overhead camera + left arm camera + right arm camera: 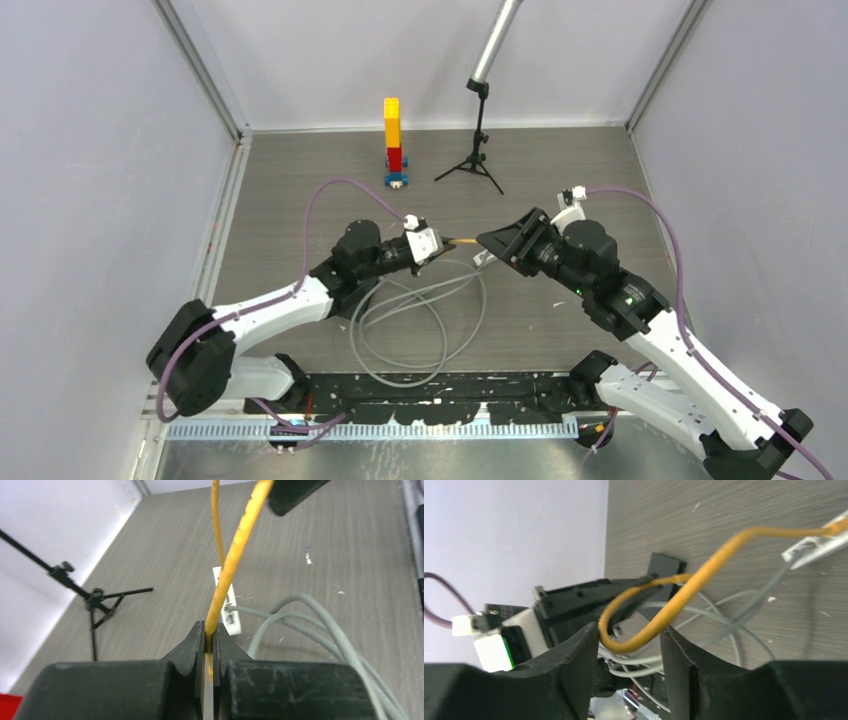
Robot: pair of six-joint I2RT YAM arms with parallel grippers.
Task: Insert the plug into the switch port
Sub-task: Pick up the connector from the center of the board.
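Left wrist view, nearest first: left gripper (pixel 209 636) jaws pinched together on the yellow cable (pixel 235 555). Just beyond, the white switch box (pixel 231 611) lies flat on the desk (pixel 150 545), with grey cables (pixel 310 625) beside it. The right wrist view adds what that one lacks: right gripper (pixel 631 630) jaws stand apart with a yellow loop passing between them, its far end toward the box, though I cannot tell whether the plug sits in the port. The overhead alone shows both arms meeting mid-desk, with a block tower (pixel 393 135) and tripod (pixel 478 150) by the back wall.
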